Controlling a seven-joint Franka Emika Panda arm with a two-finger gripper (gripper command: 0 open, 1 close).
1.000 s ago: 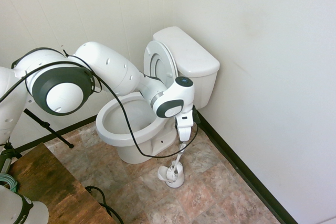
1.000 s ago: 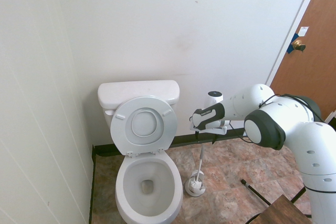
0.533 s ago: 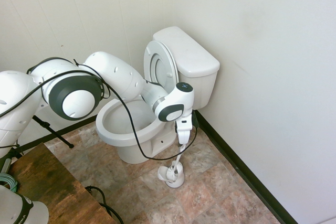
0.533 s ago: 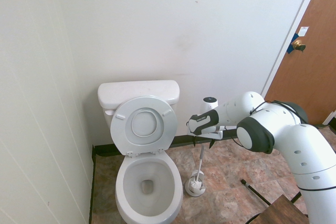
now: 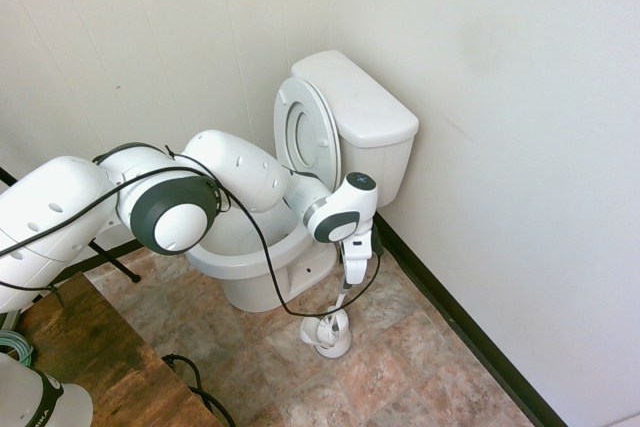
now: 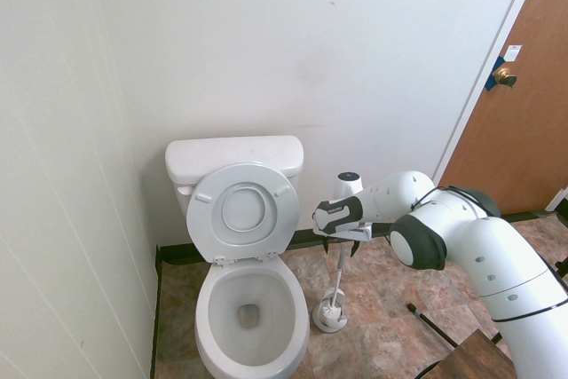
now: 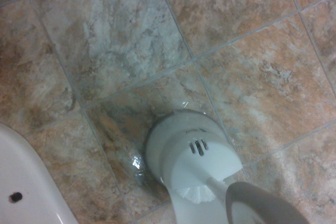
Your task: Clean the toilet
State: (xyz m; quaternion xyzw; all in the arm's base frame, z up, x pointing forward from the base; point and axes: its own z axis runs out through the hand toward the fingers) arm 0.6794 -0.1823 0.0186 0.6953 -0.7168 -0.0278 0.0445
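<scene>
The toilet [image 5: 360, 107] stands in the corner with seat cover raised against the tank; its bowl [image 6: 213, 308] is open and its base [image 7: 26, 182] shows in the wrist view. A white brush holder [image 5: 328, 332] [image 6: 330, 315] [image 7: 189, 153] sits on the floor tiles beside the bowl, with the brush handle [image 5: 342, 302] [image 6: 339, 272] standing up from it. My gripper [image 5: 350, 279] [image 6: 343, 241] points straight down over the handle's top, open, with the upper end of the handle between its fingers.
A black baseboard [image 5: 460, 327] runs along the white walls close behind and beside the toilet. A brown door [image 6: 524, 104] with a brass knob [image 6: 504, 75] is at the far right. A wooden table corner [image 5: 90, 357] sits near the arm's base.
My arm has stretched out and the gripper has come down a little over the brush handle, shifting slightly toward the toilet. The brush and holder have not moved.
</scene>
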